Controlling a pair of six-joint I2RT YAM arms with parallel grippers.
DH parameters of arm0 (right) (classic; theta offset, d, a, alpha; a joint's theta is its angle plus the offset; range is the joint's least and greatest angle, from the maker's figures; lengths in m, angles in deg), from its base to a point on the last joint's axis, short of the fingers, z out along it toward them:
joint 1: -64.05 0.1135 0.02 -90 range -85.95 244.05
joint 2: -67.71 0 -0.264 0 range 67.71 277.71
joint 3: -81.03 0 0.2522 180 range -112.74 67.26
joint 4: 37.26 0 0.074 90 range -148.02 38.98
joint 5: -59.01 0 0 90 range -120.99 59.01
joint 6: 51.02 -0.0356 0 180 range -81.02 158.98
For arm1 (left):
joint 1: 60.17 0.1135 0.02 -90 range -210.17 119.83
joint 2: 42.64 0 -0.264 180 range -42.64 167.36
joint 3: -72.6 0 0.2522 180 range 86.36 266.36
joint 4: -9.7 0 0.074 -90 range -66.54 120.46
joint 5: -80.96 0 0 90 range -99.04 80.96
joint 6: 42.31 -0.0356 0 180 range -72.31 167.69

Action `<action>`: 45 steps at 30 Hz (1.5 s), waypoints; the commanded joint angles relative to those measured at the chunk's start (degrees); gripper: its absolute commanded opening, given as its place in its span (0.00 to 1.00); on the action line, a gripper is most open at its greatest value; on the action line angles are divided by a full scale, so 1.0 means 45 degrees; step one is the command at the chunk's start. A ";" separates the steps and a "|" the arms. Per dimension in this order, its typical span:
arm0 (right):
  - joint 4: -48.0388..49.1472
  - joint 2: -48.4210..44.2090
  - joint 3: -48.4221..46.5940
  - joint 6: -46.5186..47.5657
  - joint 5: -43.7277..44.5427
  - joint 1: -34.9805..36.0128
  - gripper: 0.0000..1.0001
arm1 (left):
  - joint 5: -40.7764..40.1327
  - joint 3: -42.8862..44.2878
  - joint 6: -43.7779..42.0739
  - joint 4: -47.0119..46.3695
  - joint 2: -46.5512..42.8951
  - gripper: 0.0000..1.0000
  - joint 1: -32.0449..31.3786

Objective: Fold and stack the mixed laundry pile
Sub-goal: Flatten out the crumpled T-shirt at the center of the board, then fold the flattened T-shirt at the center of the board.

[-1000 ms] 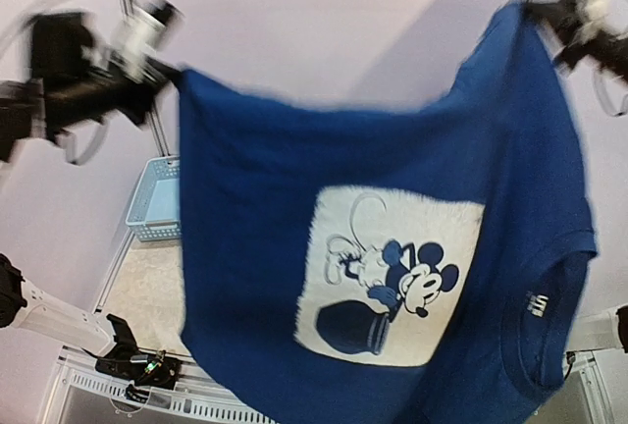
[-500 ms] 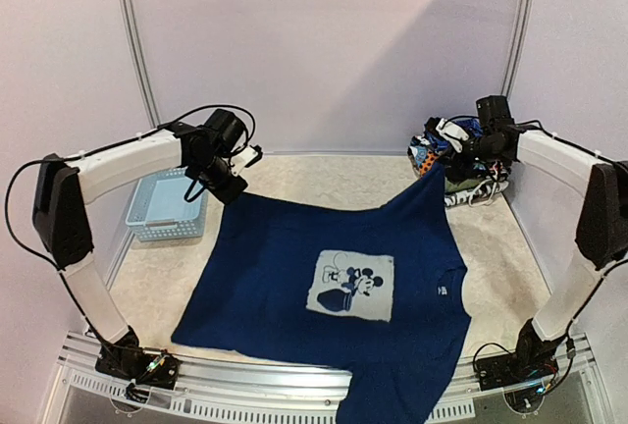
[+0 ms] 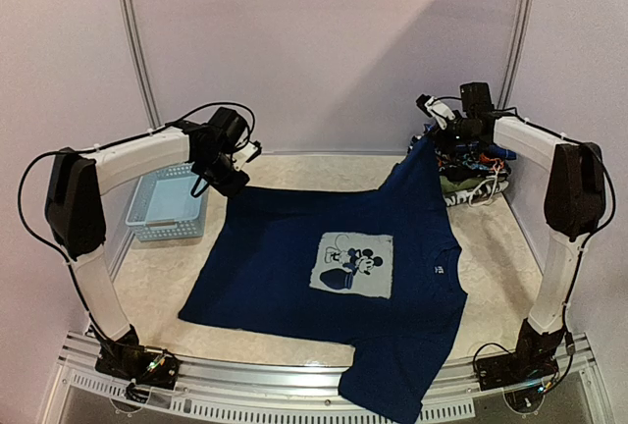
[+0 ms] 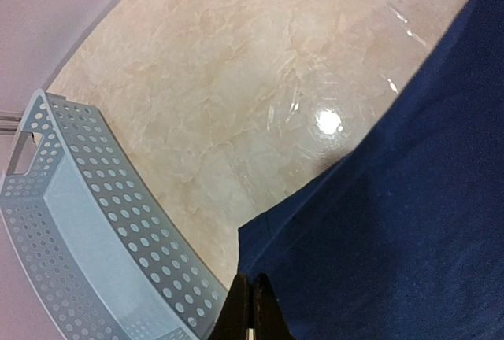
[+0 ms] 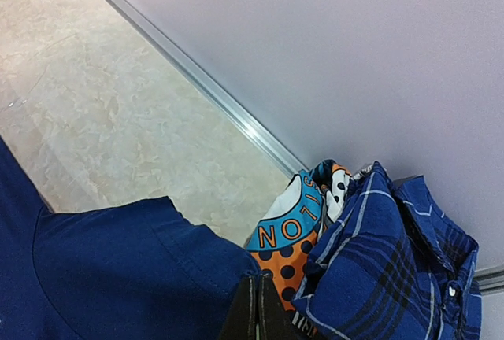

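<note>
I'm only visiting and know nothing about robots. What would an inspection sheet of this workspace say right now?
Surface: beige marbled table, partly covered by cloth.
Job's things: navy T-shirt spread print-up, one part draped over the near rail; laundry pile with a plaid shirt in the far right corner.
Clutter: light-blue basket at the left, looks empty.
Grippers: left gripper and right gripper each shut on a far corner of the navy T-shirt.
Cables: black cables loop along both arms.
Surroundings: pale walls; nothing else seen.
</note>
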 commanded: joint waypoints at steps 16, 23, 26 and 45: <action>-0.0437 0.1202 -0.2030 -0.1072 0.0345 0.0390 0.00 | 0.1217 0.0238 0.0240 -0.0461 -0.0593 0.00 0.1806; -0.0842 -0.1124 0.0458 -0.0563 0.0317 0.0400 0.00 | 0.1996 -0.0063 -0.0074 -0.0638 -0.0263 0.00 0.1777; -0.1186 -0.1861 0.1168 -0.0549 0.0132 0.0414 0.00 | 0.2187 -0.0271 -0.0348 -0.0681 -0.0405 0.00 0.1806; -0.2242 -0.4363 0.4315 -0.0862 -0.0667 0.0552 0.00 | 0.1927 -0.1181 -0.1690 -0.0579 -0.1249 0.00 0.1971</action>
